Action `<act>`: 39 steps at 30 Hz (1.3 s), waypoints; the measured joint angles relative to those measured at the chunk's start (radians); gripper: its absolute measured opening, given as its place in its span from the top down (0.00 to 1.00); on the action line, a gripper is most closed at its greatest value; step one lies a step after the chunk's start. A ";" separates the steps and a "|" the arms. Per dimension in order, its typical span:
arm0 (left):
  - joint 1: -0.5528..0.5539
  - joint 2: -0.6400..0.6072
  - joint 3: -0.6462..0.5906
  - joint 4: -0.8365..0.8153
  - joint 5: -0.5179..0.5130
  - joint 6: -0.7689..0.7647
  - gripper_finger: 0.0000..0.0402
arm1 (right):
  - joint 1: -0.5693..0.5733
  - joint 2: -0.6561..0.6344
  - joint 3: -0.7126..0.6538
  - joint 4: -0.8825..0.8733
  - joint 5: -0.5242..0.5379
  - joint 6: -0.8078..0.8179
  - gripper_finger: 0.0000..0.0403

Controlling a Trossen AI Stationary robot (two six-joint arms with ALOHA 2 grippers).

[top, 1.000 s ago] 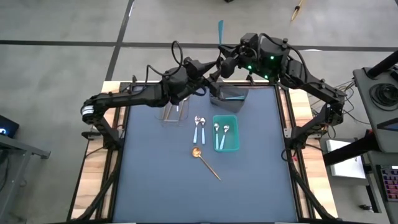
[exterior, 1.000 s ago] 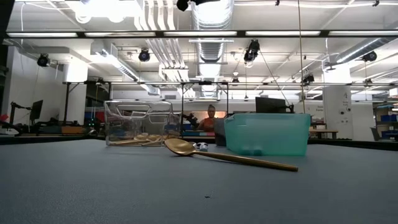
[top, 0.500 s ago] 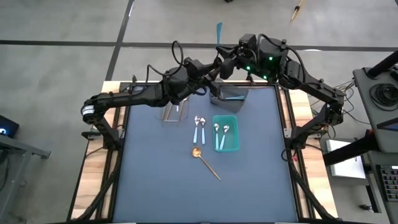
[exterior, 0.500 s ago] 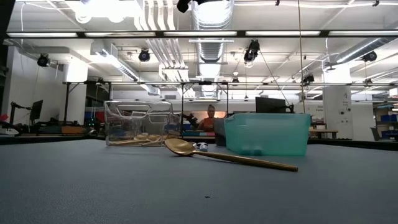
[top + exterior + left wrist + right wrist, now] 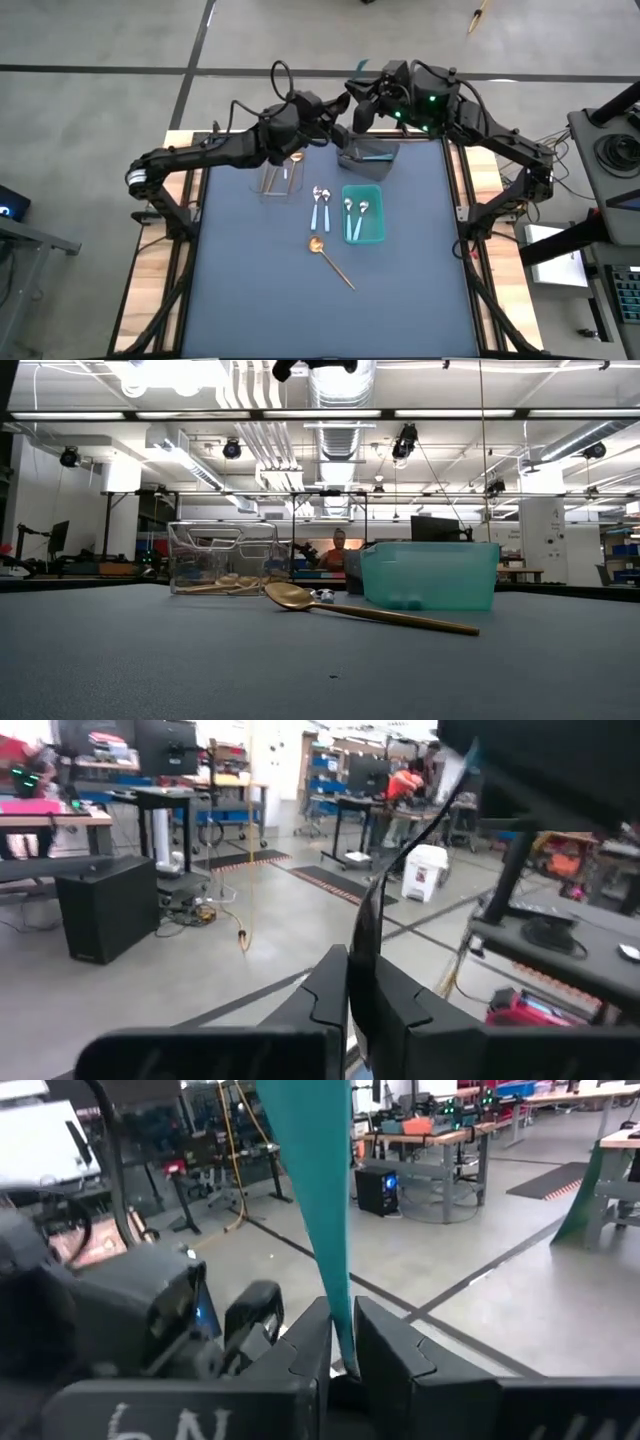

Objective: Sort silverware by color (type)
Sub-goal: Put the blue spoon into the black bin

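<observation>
High above the table's far edge, my left gripper [image 5: 340,104] and my right gripper [image 5: 358,100] meet tip to tip. Both are shut on one spoon with a teal handle [image 5: 358,68] and a dark lower part [image 5: 400,870]. On the table a gold spoon [image 5: 330,260] lies flat, its bowl [image 5: 290,596] toward the bins. Two spoons with light-blue handles [image 5: 320,206] lie side by side near it. In the low view only dark parts of the arms show at the top edge. My left gripper pinches the spoon's dark lower part [image 5: 357,955] between its two fingers. The fingers [image 5: 325,995] come level from the table's left and lie across the spoon. The spoon rises tilted above them, clear of the table. My right gripper has the teal handle's narrow lower stretch [image 5: 343,1330] between its two fingers [image 5: 385,1345]. They come level from the table's right, across the handle. The handle's broad free end [image 5: 305,1120] stands up above the fingers.
At the far side stand a clear bin [image 5: 281,178] holding gold spoons, a grey bin [image 5: 368,152] with a teal-handled spoon, and a teal bin [image 5: 363,214] with two light-blue-handled spoons. The near half of the table holds nothing but the gold spoon's handle.
My left gripper has shut on the spoon that my right gripper holds up. The spoon's teal handle end has tipped and now shows shorter, close above the two grippers. Both hands have stayed near the same place.
</observation>
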 joint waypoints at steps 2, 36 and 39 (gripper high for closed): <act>-0.002 -0.014 0.000 -0.037 0.011 -0.007 1.00 | 0.000 0.000 0.000 -0.015 -0.002 -0.006 0.89; 0.020 -0.230 0.001 -0.639 0.031 -0.244 1.00 | 0.024 -0.005 0.010 -0.419 -0.064 -0.483 0.61; 0.036 -0.239 0.001 -0.757 0.116 -0.341 1.00 | 0.045 0.003 0.010 -0.469 -0.068 -0.631 0.63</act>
